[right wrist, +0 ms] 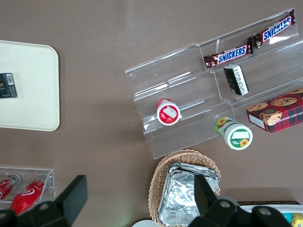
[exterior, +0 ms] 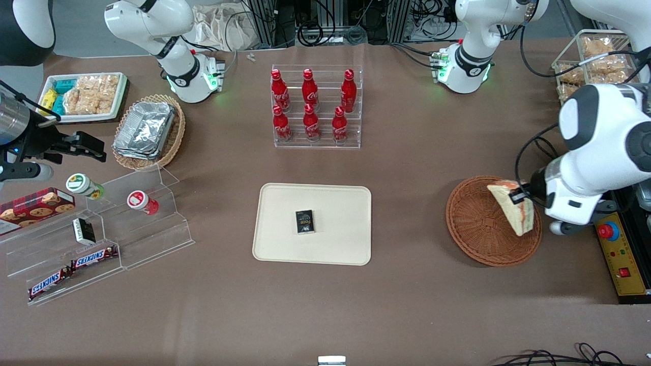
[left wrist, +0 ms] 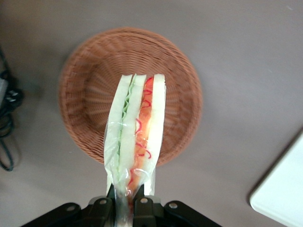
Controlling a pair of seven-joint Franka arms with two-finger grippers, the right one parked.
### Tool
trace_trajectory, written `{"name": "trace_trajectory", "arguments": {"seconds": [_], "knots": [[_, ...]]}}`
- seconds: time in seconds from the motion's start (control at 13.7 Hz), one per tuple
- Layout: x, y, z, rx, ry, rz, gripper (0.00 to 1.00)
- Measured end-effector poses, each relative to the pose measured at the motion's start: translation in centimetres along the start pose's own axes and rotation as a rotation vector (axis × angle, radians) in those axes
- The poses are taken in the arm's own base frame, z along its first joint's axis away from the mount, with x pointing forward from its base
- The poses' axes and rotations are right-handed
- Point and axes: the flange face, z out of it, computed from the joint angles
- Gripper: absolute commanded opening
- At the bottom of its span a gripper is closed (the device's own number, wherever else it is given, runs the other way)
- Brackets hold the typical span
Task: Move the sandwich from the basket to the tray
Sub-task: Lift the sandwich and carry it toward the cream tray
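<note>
My left gripper (exterior: 520, 195) is shut on the sandwich (exterior: 513, 209), a wrapped triangular wedge of white bread with red and green filling, and holds it lifted above the round reddish-brown wicker basket (exterior: 478, 223). In the left wrist view the sandwich (left wrist: 137, 127) hangs from my gripper (left wrist: 127, 205) over the basket (left wrist: 90, 80), which holds nothing else. The cream tray (exterior: 335, 244) lies in the table's middle, toward the parked arm's end from the basket, with a small black box (exterior: 304, 221) on it. The tray's corner shows in the left wrist view (left wrist: 284, 198).
A clear rack of red bottles (exterior: 315, 107) stands farther from the front camera than the tray. A control box with a red button (exterior: 620, 254) sits beside the basket at the table's edge. Snack shelves (exterior: 96, 239) and a tan basket of foil containers (exterior: 147, 129) lie toward the parked arm's end.
</note>
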Motion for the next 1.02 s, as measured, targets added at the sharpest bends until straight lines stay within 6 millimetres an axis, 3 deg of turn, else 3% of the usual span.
{"name": "trace_trajectory", "arguments": {"seconds": [0.29,0.51,0.73,1.02], "knots": [[-5.3,8.1,-0.6,-0.020,0.003,0.174,0.00],[-9.1,13.2,0.4,-0.034,-0.011,0.292,0.00],[-11.7,18.6,3.1,-0.067,-0.008,0.391,0.00],[-14.6,25.0,9.2,-0.023,-0.013,0.498,0.00]]}}
